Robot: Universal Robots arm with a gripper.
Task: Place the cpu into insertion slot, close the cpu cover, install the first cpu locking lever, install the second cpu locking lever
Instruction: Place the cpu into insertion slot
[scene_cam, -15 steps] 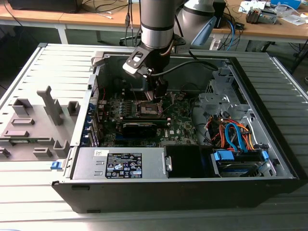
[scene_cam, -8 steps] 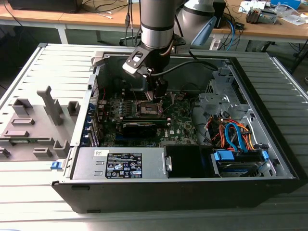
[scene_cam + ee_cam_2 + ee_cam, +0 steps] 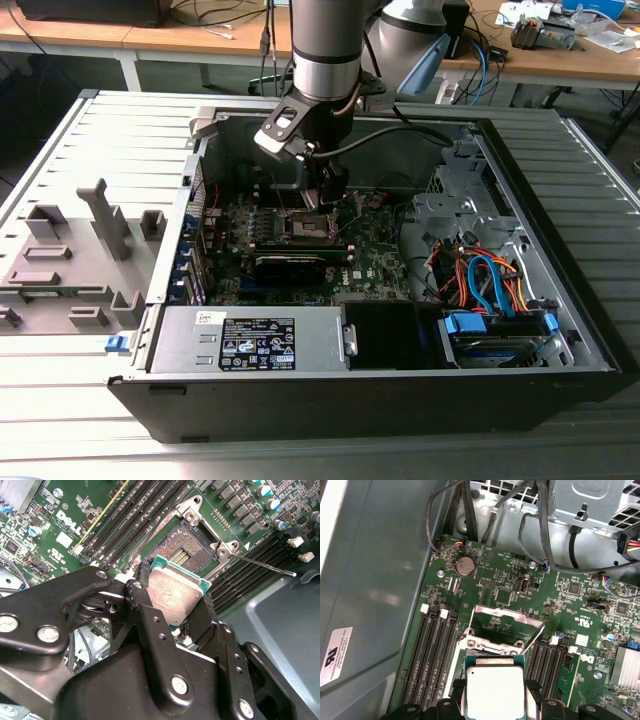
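Observation:
My gripper (image 3: 175,611) is shut on the cpu (image 3: 174,592), a flat square chip with a pale silver top and green edge, pinched on two opposite sides by the black fingers (image 3: 142,605). The chip hangs tilted a little above the open insertion slot (image 3: 189,550), whose dark contact field is bare. In the first wrist view the cpu (image 3: 495,690) sits between the fingertips (image 3: 454,696), with the cpu cover (image 3: 507,624) standing raised just beyond it. A thin locking lever (image 3: 265,565) is swung out beside the socket. In the exterior view the gripper (image 3: 326,196) hovers over the socket (image 3: 306,226).
Black memory slots (image 3: 427,655) flank the socket on both sides. A long black card (image 3: 300,262) lies just in front of it, a power supply (image 3: 250,340) in front of that. Bundled cables (image 3: 480,280) fill the exterior view's right. A grey fixture (image 3: 70,260) stands outside the case.

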